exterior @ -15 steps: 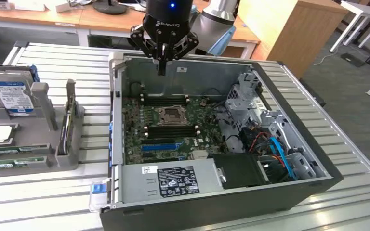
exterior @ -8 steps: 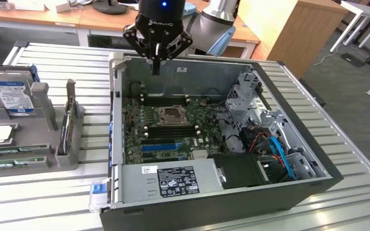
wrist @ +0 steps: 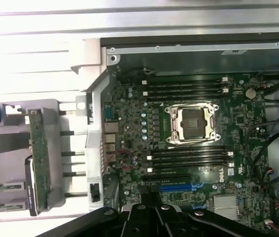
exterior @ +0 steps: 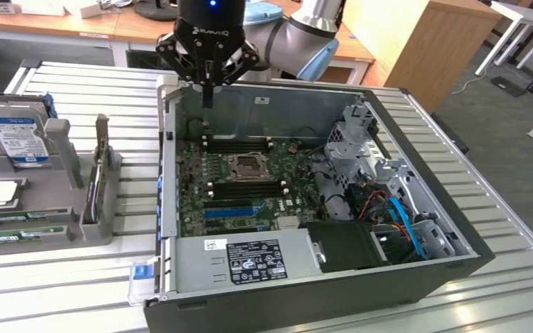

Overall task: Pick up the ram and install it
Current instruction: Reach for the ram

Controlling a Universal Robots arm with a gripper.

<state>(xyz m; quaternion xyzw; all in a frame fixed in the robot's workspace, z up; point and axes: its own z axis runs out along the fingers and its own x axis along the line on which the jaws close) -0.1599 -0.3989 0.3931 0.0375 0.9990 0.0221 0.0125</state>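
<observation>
Nearest, the ram [exterior: 17, 234] is seen standing on edge in a grey holder [exterior: 91, 232] outside the open computer case [exterior: 322, 305], well apart from the gripper [exterior: 208, 100]. In the exterior view it is placed at roughly eight o'clock from the gripper. Farther back, the gripper's fingers [exterior: 207, 89] are pressed together, poised above the case's far wall.
</observation>
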